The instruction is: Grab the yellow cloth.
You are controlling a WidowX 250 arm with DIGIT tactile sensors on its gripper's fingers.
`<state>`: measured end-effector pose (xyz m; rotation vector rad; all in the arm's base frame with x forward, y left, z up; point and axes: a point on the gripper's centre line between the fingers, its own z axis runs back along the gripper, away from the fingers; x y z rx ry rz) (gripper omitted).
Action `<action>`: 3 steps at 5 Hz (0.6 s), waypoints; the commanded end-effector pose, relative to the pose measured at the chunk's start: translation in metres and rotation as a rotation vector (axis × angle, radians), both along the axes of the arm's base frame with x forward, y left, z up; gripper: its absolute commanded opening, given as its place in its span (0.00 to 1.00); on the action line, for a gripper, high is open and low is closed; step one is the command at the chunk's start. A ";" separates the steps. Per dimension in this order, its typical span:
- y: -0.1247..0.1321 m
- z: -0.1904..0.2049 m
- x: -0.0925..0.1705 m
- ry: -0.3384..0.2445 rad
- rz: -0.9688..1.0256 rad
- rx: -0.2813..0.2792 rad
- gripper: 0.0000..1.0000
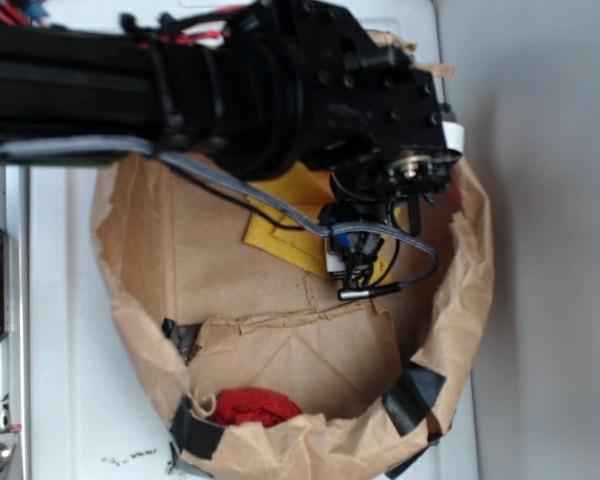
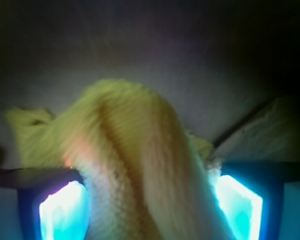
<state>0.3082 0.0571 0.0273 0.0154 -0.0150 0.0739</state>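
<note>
The yellow cloth [image 1: 290,200] lies on the floor of a brown paper enclosure, mostly hidden under the black arm. My gripper [image 1: 352,270] points down onto the cloth's right edge. In the wrist view the yellow cloth [image 2: 140,165] rises in a thick bunched ridge that fills the whole gap of my gripper [image 2: 150,210]. It presses against the left fingertip [image 2: 65,210] and the right fingertip [image 2: 240,205]. The gripper is open around this fold.
A raised brown paper wall [image 1: 475,270] rings the work area, patched with black tape [image 1: 415,395]. A small red cloth [image 1: 250,408] sits against the near wall. The white surface [image 1: 60,330] lies outside, with a metal rail at the left.
</note>
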 end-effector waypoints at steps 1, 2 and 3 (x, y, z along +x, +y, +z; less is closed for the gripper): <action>0.006 0.030 0.002 -0.101 0.005 -0.019 0.00; 0.004 0.049 -0.011 -0.139 0.000 -0.038 0.00; 0.006 0.074 -0.022 -0.183 -0.005 -0.076 0.00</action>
